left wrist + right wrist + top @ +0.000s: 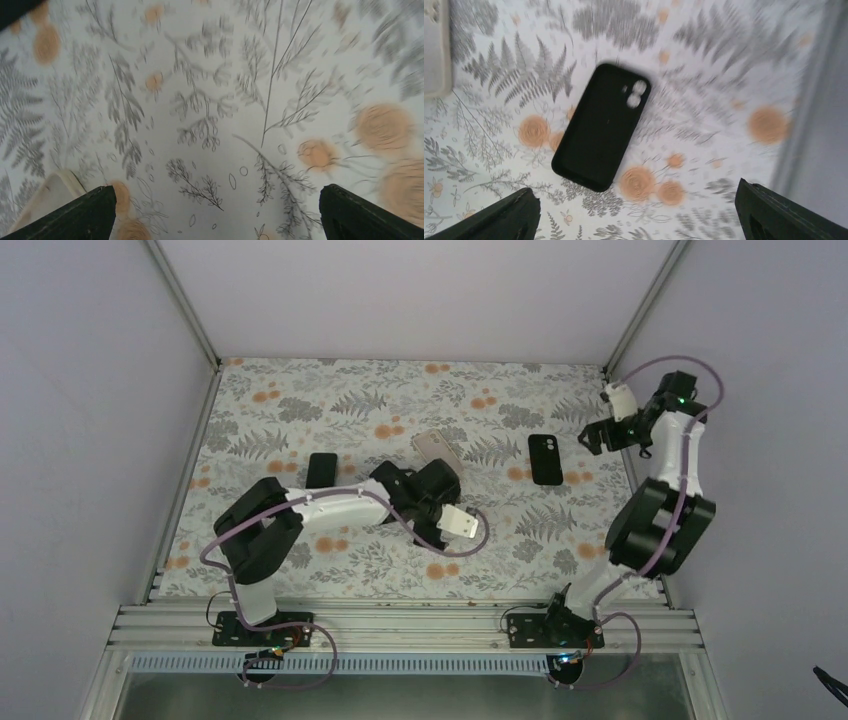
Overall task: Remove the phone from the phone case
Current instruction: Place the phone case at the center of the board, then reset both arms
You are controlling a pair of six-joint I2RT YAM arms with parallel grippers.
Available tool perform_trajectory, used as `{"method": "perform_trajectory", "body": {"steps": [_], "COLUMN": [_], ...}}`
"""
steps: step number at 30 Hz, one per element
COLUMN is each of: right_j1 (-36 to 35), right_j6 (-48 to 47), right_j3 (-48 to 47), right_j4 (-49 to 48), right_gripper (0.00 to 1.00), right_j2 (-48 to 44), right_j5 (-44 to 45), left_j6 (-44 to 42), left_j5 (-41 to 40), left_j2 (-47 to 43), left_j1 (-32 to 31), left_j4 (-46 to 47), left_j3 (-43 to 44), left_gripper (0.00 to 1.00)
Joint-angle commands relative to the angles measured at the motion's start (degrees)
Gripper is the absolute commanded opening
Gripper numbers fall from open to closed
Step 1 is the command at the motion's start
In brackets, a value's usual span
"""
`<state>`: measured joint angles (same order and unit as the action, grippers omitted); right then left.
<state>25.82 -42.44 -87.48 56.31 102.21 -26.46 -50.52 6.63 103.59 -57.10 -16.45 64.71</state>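
A black phone case (546, 459) with a camera cutout lies flat at the right middle of the floral table. In the right wrist view it (601, 127) lies ahead and left of my right gripper (636, 212), which is open, empty and above the table. In the top view the right gripper (598, 436) hovers just right of the case. A beige phone-shaped slab (437, 448) lies at the centre. My left gripper (415, 480) is just near of it, open and empty. A beige corner (50, 192) shows beside its left finger (75, 215).
A second black slab (321, 470) lies left of centre, beside the left forearm. The table is covered with a floral cloth (330, 400). Grey walls and metal posts bound it on three sides. The right wall is close to the right arm.
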Motion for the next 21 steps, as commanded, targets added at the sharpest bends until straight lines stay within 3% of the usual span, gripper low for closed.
{"method": "perform_trajectory", "body": {"steps": [1,7,10,16,21], "right_j1": [-0.52,-0.59,-0.59,-0.56,-0.42], "right_j6": [-2.07,4.11,8.79,24.55,24.98], "right_j3": [-1.14,8.68,14.44,30.38,38.47], "right_j4": [-3.27,-16.18,-20.70,-36.39,-43.70], "right_gripper": [1.00,1.00,1.00,1.00,1.00], "right_j2": [-12.67,-29.48,-34.50,-40.80,-44.02], "right_j5": [-0.43,-8.71,-14.75,-10.42,-7.49], "left_j6": [0.26,8.87,15.66,28.13,28.15], "left_j5": [10.92,22.05,27.19,21.18,21.39], "left_j2": [-2.51,-7.75,-9.72,-19.93,-22.81], "left_j1": [2.45,22.21,33.99,55.64,67.46], "left_j4": [-26.61,-28.50,-27.07,-8.44,-1.37], "left_j3": [13.15,32.90,37.37,24.23,12.19], "left_gripper": [1.00,1.00,1.00,1.00,1.00]}}
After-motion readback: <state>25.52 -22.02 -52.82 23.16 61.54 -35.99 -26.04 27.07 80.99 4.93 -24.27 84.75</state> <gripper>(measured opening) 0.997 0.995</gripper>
